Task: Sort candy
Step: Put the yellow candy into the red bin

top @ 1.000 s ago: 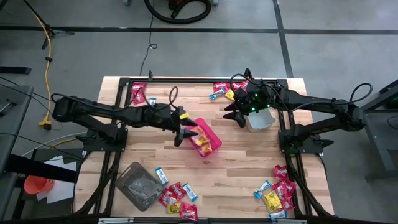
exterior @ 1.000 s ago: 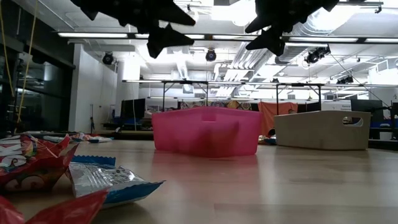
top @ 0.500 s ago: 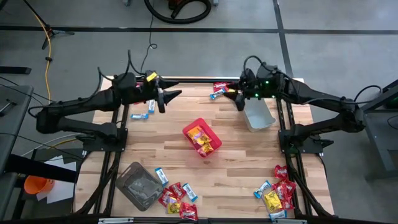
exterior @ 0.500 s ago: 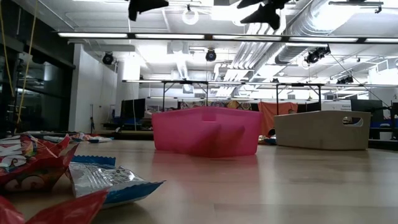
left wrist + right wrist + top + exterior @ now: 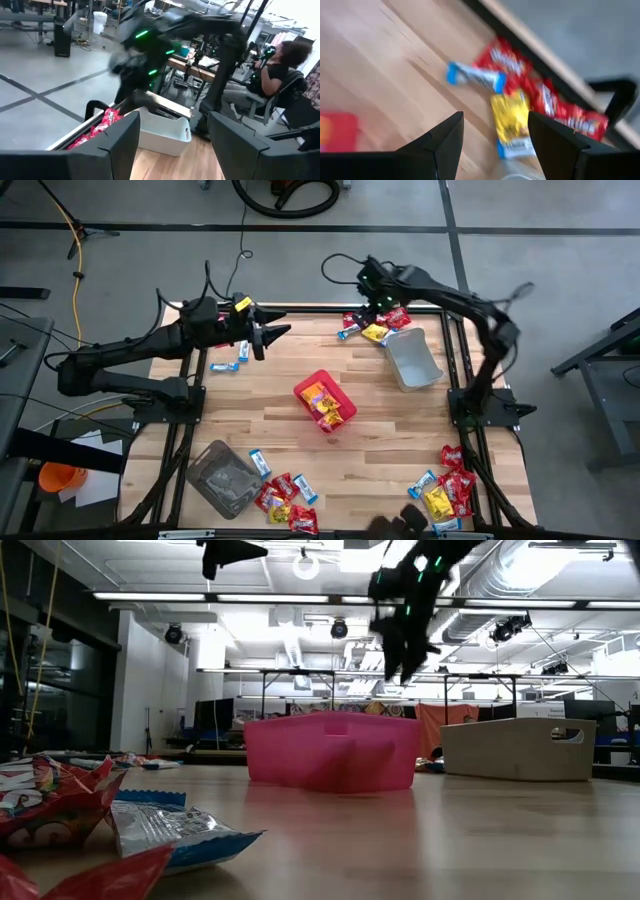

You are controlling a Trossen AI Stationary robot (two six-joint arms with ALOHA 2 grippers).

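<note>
Sorting candy, high view with wrist and low views. The right gripper (image 5: pixel 373 298) hangs over the far right corner of the table (image 5: pixel 390 440), its fingers spread and holding nothing. Directly beneath it lies a small heap: a yellow packet (image 5: pixel 511 116), two blue-and-white packets (image 5: pixel 475 76) and several red packets (image 5: pixel 555 102), the yellow one touching the reds. The grey tub (image 5: pixel 415 360) stands just beside this heap; the red square bin (image 5: pixel 325 402), already holding a few packets, sits at mid-table; a clear tub (image 5: pixel 222 475) stands near the front left corner.

The left gripper (image 5: pixel 265 338) waits above the far left part of the table, jaws spread and empty, near two blue-and-white packets (image 5: pixel 232 358). More mixed candy lies beside the clear tub (image 5: pixel 285 502) and in the front right corner (image 5: pixel 445 485).

The step in hand appears to be a pick from the far right heap. Choose one packet whose edge stands free of its neighbours; the left blue-and-white one looks easiest. Bring your spread fingers down astride its narrow side and close only when both tips are on the wood. Crowded reds are likely to lift in pairs, so keep clear of where they overlap.
</note>
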